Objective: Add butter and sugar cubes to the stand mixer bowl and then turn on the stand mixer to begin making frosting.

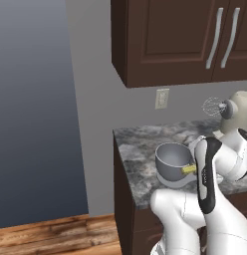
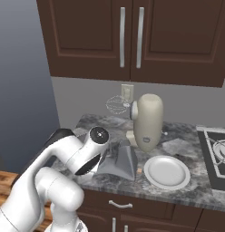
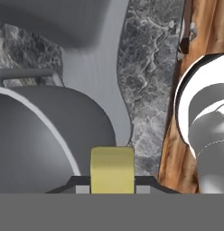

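Left and right base views look forward and down from behind the arm, sharing the counter (image 1: 140,149) and stand mixer (image 2: 148,122). Hand view sits close above the stand mixer bowl (image 3: 37,149).

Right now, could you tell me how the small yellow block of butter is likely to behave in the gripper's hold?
The small yellow block of butter sits between the gripper fingers, its flat sides probably giving steady contact. Being butter, it may be soft and slippery, so it could dent or slide. It looks small beside the round grey metal bowl, so likely light.
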